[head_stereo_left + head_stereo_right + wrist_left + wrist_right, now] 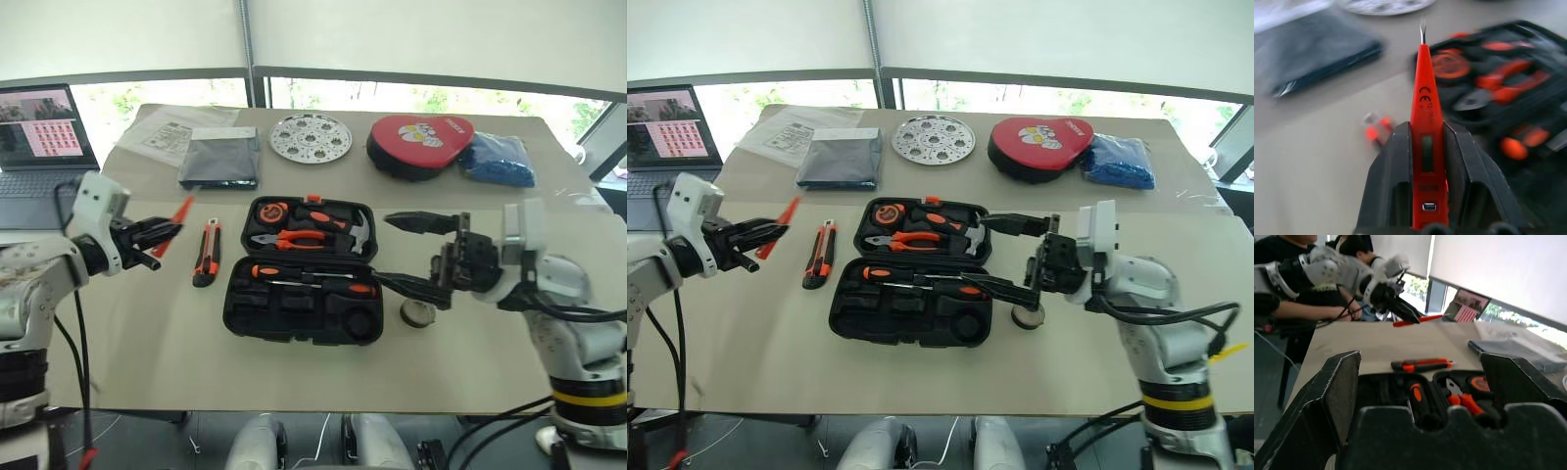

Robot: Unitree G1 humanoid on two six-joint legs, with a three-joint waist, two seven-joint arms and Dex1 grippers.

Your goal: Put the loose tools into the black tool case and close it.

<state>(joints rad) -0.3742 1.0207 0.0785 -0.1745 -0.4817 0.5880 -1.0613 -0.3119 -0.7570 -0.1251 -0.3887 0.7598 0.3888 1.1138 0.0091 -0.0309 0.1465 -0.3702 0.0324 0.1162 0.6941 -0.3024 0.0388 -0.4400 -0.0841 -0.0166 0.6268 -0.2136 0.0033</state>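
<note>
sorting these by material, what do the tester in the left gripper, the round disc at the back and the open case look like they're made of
Tester screwdriver: glossy orange plastic body, likely translucent, with a bare metal tip; the left gripper clamps it.
Round disc: looks like shiny metal, silvery and perforated.
Black tool case: matte black moulded plastic, judging by its shaped slots.

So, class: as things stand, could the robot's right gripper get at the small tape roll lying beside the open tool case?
Probably yes. The right gripper is open and empty, hovering just above the tape roll, which lies alone on the table beside the black tool case. Nothing lies between them.
</note>
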